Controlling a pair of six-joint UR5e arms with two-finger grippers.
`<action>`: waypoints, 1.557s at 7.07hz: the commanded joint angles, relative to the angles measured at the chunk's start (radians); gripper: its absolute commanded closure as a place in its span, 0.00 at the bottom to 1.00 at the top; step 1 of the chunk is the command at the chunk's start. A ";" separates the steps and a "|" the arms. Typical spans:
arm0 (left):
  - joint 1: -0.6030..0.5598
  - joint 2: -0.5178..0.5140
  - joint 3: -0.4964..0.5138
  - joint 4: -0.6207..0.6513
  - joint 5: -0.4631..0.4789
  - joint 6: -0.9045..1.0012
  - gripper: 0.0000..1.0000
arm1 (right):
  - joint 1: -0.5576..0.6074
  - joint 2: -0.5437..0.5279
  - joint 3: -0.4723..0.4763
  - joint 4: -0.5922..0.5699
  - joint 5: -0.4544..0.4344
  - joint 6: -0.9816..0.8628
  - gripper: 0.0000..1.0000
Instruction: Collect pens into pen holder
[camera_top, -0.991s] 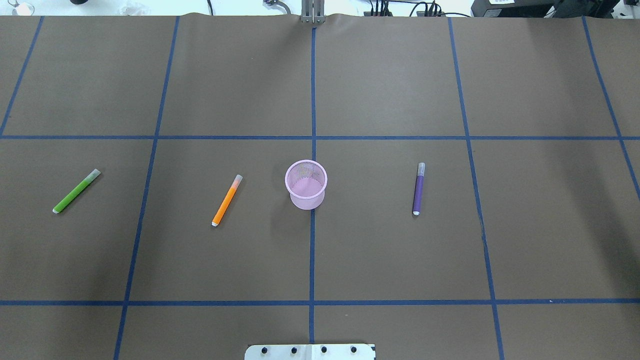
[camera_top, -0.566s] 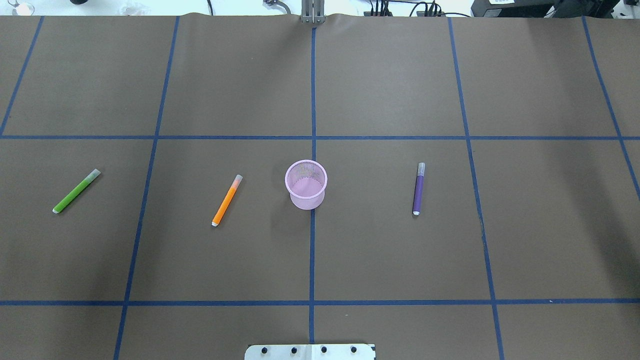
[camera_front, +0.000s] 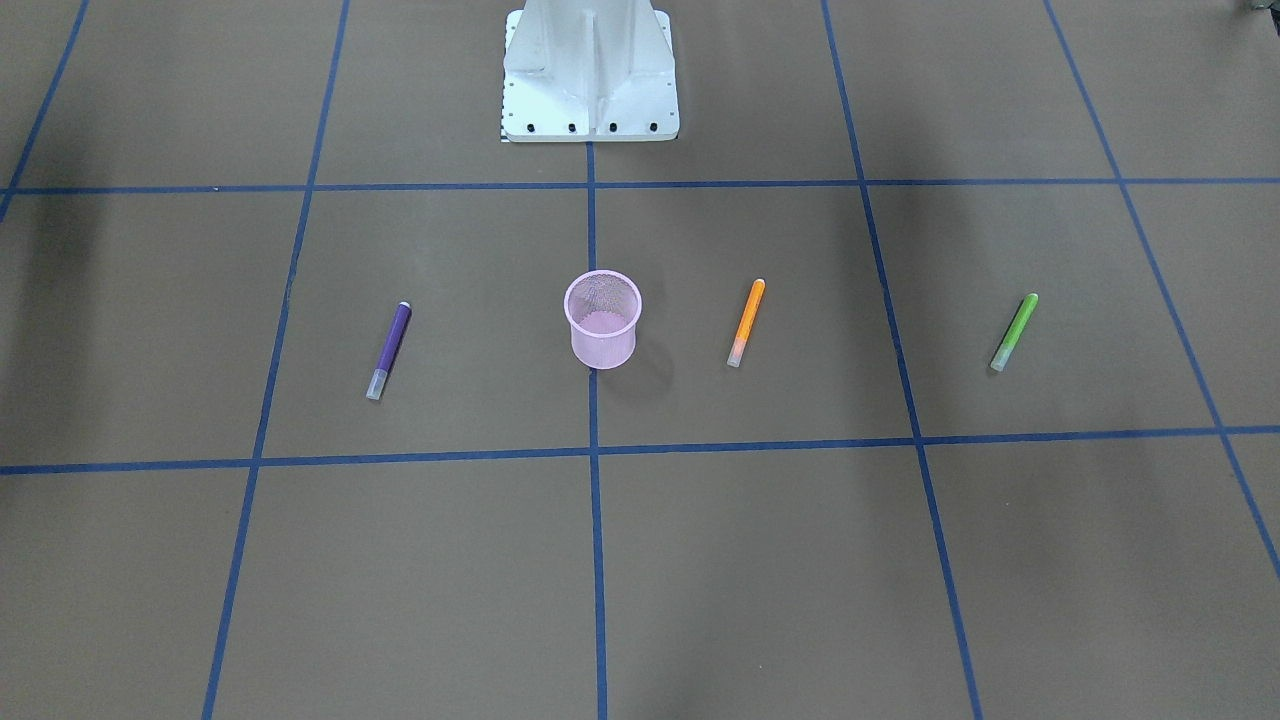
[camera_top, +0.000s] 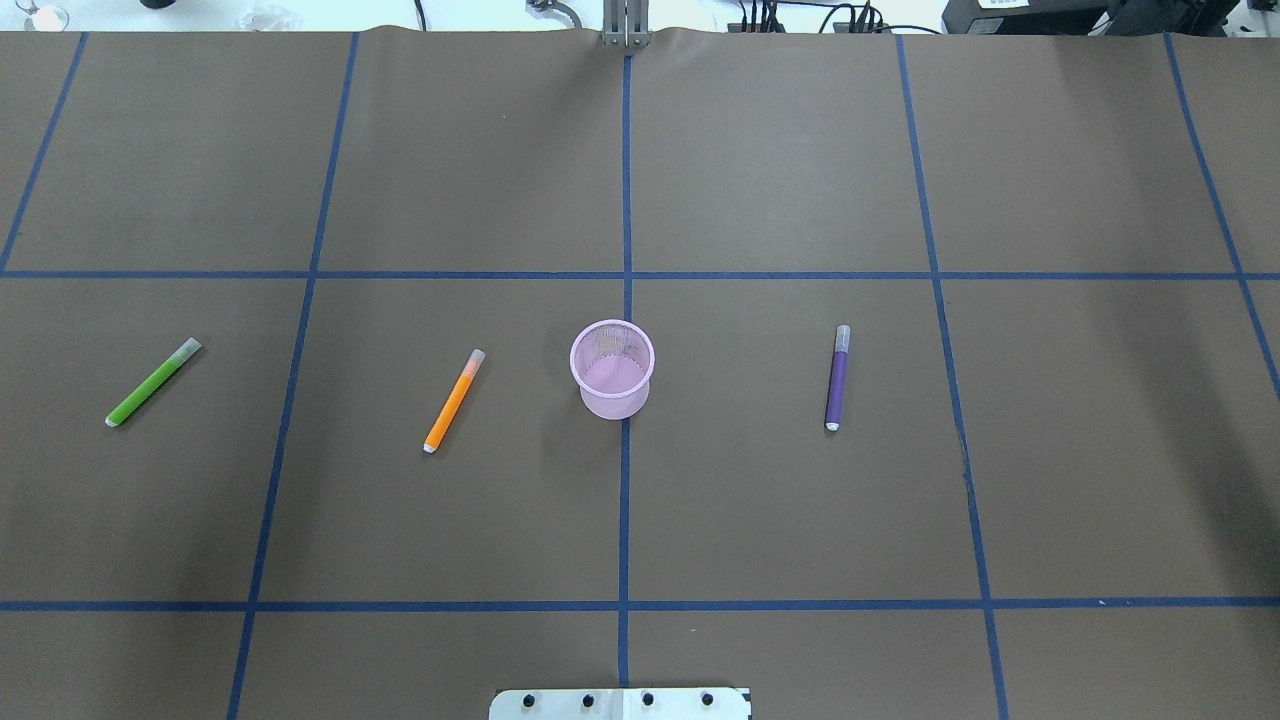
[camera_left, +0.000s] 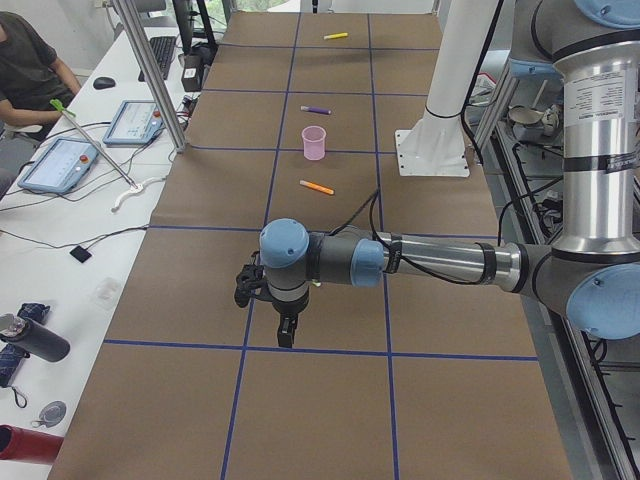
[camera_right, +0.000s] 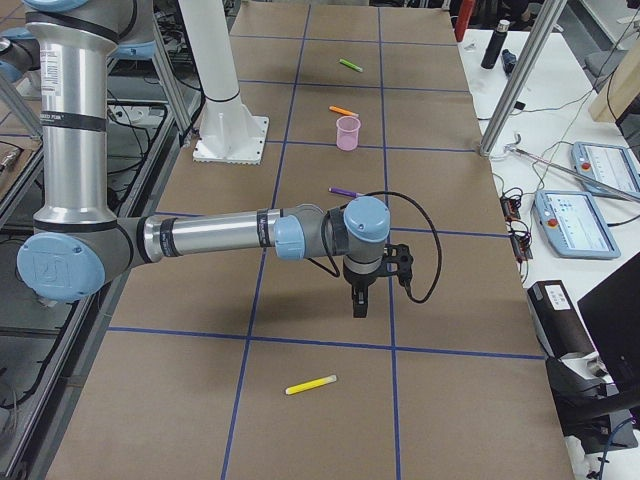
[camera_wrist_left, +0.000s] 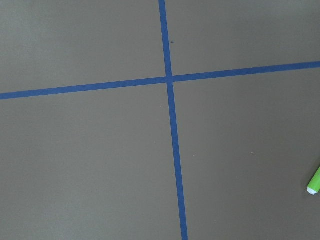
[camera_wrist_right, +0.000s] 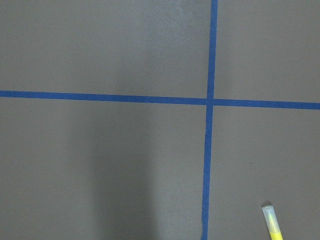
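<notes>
The pink mesh pen holder stands upright on the centre tape line with nothing inside. Flat on the brown table lie the pens: a green one far left, an orange one just left of the cup, and a purple one to its right. Neither gripper appears in the overhead or front views. My left gripper shows only in the exterior left view and my right gripper only in the exterior right view, both pointing down over bare table beyond the pens. I cannot tell whether they are open or shut.
A yellow pen lies near the table's right end, and its capped end shows in the right wrist view. The white robot pedestal stands at the table's robot side. A person sits at a side desk with tablets.
</notes>
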 joint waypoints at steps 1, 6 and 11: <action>0.002 0.001 0.014 -0.003 -0.134 0.001 0.00 | -0.018 -0.003 -0.020 0.027 0.000 -0.002 0.00; 0.080 -0.003 -0.030 -0.006 -0.142 -0.067 0.00 | -0.099 -0.008 -0.039 0.084 0.003 0.003 0.00; 0.287 -0.089 -0.076 -0.141 -0.125 -0.343 0.00 | -0.099 0.028 -0.193 0.086 -0.068 -0.164 0.02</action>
